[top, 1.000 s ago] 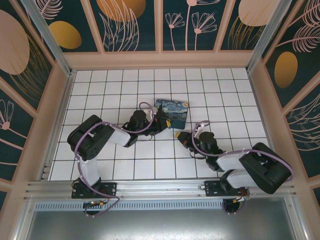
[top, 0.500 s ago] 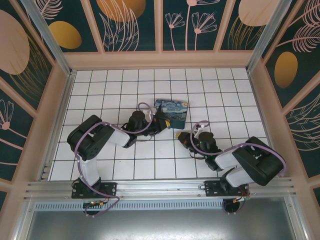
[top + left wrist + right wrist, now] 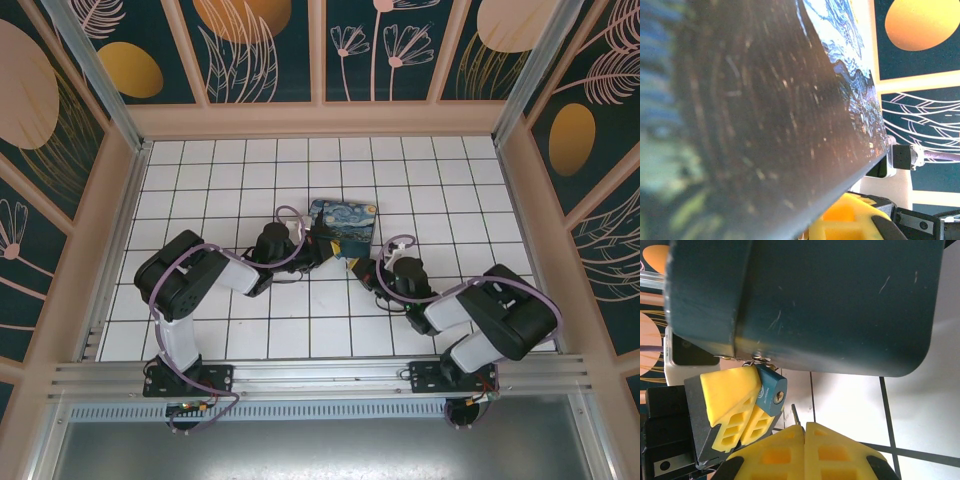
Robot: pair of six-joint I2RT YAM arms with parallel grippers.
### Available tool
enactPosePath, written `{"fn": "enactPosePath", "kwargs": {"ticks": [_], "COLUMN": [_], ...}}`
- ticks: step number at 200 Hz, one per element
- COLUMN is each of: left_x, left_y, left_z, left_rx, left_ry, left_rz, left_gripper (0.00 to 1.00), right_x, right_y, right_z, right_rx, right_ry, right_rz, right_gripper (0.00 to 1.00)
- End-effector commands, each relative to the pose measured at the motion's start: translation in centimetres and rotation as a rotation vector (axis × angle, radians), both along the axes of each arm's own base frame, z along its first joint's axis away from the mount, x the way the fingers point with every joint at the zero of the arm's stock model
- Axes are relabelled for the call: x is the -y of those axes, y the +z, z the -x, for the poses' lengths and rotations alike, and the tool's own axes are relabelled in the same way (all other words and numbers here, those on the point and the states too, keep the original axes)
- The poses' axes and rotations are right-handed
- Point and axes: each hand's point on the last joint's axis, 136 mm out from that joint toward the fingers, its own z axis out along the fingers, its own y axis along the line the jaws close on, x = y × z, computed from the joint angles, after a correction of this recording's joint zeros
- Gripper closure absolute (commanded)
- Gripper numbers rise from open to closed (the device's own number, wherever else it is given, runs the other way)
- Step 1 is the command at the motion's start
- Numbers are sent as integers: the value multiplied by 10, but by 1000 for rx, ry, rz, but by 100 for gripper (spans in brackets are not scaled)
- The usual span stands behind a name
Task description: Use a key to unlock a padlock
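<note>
Key [image 3: 795, 414], thin metal sliver pinched in right gripper [image 3: 804, 430], has moved up to small teal padlock [image 3: 771, 390] beside clamped-together left gripper [image 3: 754, 404]; insertion next.

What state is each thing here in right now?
Starry-night painted rectangular box: closed.
Small blue-teal padlock with silvery shackle: hanging from the box's latch, keyhole empty.
Thin metal key: pinched, tip short of the keyhole.
Left end effector: shut on the padlock.
Right end effector: shut on the key.
</note>
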Motion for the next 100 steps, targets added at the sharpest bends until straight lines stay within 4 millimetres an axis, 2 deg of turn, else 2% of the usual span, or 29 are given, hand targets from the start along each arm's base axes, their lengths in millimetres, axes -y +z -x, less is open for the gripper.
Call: {"fn": "enactPosePath", "kwargs": {"ticks": [1, 100], "left_x": [3, 2], "left_y": [29, 25], "left_z": [0, -1], "left_rx": [65, 63], "left_ry": [-22, -19], "left_rz": [72, 64], "left_gripper": [100, 100], "right_x": [-8, -9], "right_y": [18, 22], "right_z": [-10, -14], "right_rx": [55, 61], "right_ry": [10, 9], "right_rz": [-46, -55], "right_gripper": [100, 100]}}
